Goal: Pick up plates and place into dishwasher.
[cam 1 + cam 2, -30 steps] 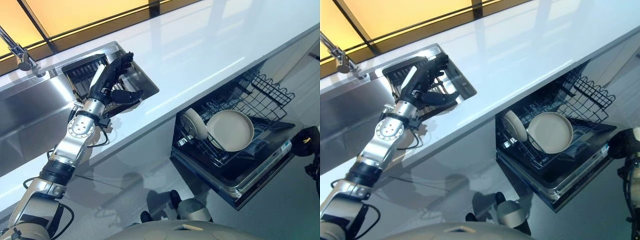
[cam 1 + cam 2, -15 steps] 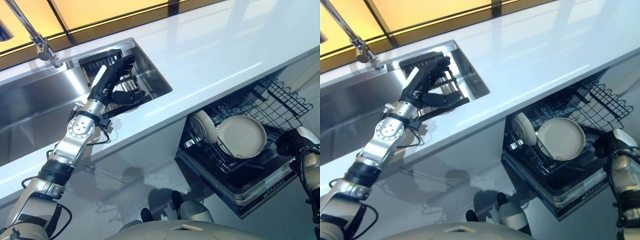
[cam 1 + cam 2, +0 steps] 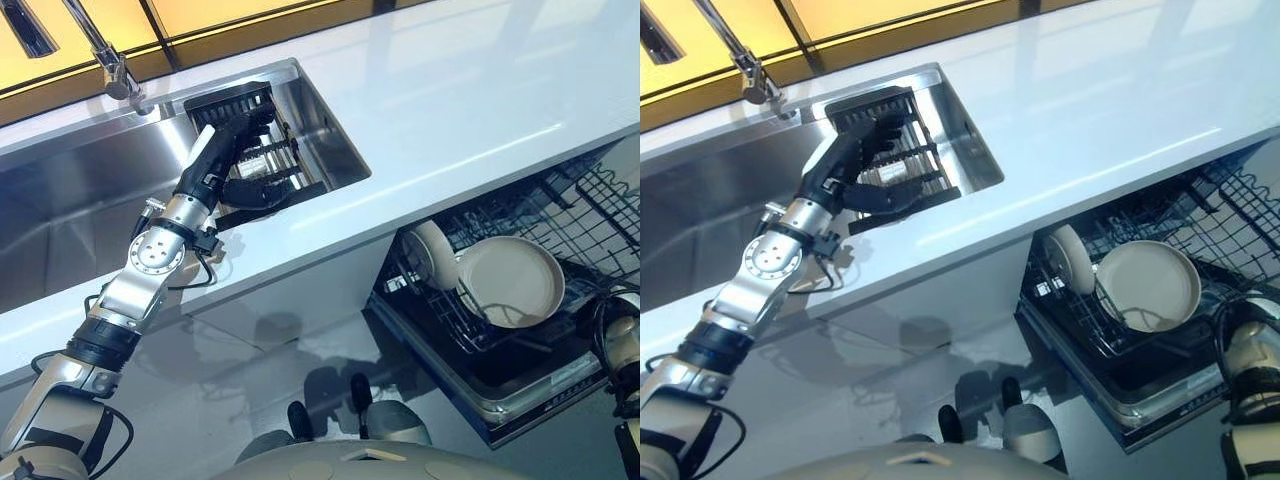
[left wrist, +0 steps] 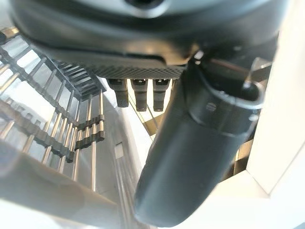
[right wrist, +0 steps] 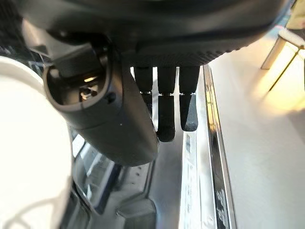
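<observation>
The right hand is hanging with fingers straight and relaxed, empty, just beside the front edge of the pulled-out black wire dishwasher rack, below the white glossy countertop. In that rack, a round cream flat plate is standing on edge, tilted back, and a second, smaller cream plate is standing upright just beside it, on the side nearer the sink.

The left hand is reaching over the countertop's front edge into the rectangular stainless-steel sink set in that countertop. Its fingers are stretched out straight and its thumb is spread apart, holding nothing, hovering over the black slatted drying rack lying in the sink's end nearest the dishwasher. At the countertop's far edge behind the sink, a chrome tap is rising.
</observation>
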Motion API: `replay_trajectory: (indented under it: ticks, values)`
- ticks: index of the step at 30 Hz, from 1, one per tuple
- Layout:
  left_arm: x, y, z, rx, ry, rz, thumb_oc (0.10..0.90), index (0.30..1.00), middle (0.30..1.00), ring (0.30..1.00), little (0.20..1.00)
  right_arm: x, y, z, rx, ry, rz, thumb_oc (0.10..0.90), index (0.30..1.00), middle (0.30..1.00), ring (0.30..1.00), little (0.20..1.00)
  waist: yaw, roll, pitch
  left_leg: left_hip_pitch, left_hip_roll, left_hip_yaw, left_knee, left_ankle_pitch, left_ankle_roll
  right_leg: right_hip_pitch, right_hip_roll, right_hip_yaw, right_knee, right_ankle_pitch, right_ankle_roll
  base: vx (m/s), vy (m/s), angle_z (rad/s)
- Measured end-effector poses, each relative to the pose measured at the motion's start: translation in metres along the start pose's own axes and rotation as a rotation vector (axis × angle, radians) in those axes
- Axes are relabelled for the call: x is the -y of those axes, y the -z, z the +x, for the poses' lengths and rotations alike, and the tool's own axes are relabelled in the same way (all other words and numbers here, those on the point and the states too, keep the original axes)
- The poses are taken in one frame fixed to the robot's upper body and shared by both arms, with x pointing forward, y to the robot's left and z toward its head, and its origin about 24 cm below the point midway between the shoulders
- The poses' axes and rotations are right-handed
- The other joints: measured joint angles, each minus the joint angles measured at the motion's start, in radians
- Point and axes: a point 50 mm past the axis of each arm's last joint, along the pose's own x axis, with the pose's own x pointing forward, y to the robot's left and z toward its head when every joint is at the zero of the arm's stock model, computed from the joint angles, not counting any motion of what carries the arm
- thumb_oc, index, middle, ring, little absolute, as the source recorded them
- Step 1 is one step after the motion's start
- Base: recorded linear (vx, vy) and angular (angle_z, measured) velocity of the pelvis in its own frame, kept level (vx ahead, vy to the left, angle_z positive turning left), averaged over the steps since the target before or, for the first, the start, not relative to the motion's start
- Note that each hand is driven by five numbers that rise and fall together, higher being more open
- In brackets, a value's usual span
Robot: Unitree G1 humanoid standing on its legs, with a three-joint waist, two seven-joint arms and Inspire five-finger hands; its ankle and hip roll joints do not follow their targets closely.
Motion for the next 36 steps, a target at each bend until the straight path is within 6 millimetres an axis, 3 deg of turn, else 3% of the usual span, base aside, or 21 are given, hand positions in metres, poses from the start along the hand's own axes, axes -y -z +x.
replay_trajectory:
  ticks: [4, 18, 23, 36]
  values:
    - [0.001, -0.002, 0.0, 0.006, 0.004, -0.001, 0.8, 0.9, 0.9, 0.9, 0.9, -0.007, 0.017, 0.002, -0.074, -0.027, -0.009, 0.1, 0.3, 0.3, 0.3, 0.2, 0.005, 0.02, 0.019, 0.0, 0.0, -0.002, -0.001, 0.002, 0.0, 0.002, -0.001, -0.002, 0.0, 0.0, 0.0, 0.0, 0.0, 0.0]
    - [0.003, -0.006, 0.001, 0.023, 0.012, -0.02, 0.8, 0.9, 0.9, 0.9, 0.9, -0.011, 0.019, 0.004, -0.055, -0.006, -0.006, 0.1, 0.3, 0.3, 0.3, 0.2, 0.012, 0.022, 0.024, 0.001, -0.001, -0.008, -0.001, 0.005, 0.0, 0.005, -0.002, -0.012, 0.0, 0.0, 0.0, 0.0, -0.001, 0.01]
    - [0.004, -0.007, 0.001, 0.02, 0.018, -0.021, 0.8, 0.9, 0.9, 0.9, 0.9, -0.017, 0.016, 0.004, -0.039, 0.013, 0.0, 0.1, 0.3, 0.3, 0.3, 0.2, 0.02, 0.034, 0.035, 0.01, -0.001, -0.013, -0.001, 0.007, 0.0, 0.018, -0.005, -0.023, 0.0, 0.0, 0.0, 0.0, -0.002, 0.05]
    - [0.007, -0.018, 0.003, 0.065, 0.033, -0.021, 0.8, 0.9, 0.9, 0.9, 0.9, -0.018, -0.004, 0.005, 0.01, 0.025, -0.152, 0.1, 0.3, 0.3, 0.3, 0.2, 0.033, 0.094, 0.058, 0.005, -0.012, -0.056, -0.001, 0.021, 0.005, 0.028, -0.018, -0.056, -0.001, -0.001, 0.001, 0.0, -0.008, 0.09]
